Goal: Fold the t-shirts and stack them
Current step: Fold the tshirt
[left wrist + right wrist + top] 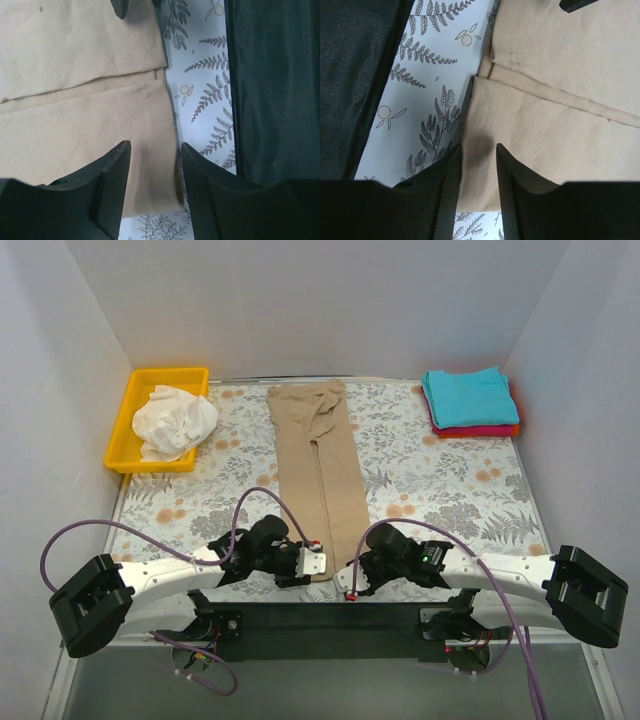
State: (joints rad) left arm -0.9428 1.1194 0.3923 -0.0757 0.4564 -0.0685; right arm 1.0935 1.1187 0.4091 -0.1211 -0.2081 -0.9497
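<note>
The tan-khaki t-shirt (320, 470) lies folded into a long narrow strip down the middle of the table. Its near hem shows in the left wrist view (75, 100) and the right wrist view (560, 115). My left gripper (318, 562) is open at the hem's near left corner, its jaws astride the cloth edge (155, 150). My right gripper (350, 585) is open at the near right corner, its jaws narrower and astride the hem (478, 150). A white t-shirt (175, 420) lies crumpled in the bin. A folded teal t-shirt (468, 395) sits on a folded red-pink one (480, 430) at the back right.
A yellow bin (135, 400) stands at the back left. A white cloth printed with ferns and flowers (450, 490) covers the table. The black base bar (330, 618) runs along the near edge, close behind both grippers. White walls enclose three sides.
</note>
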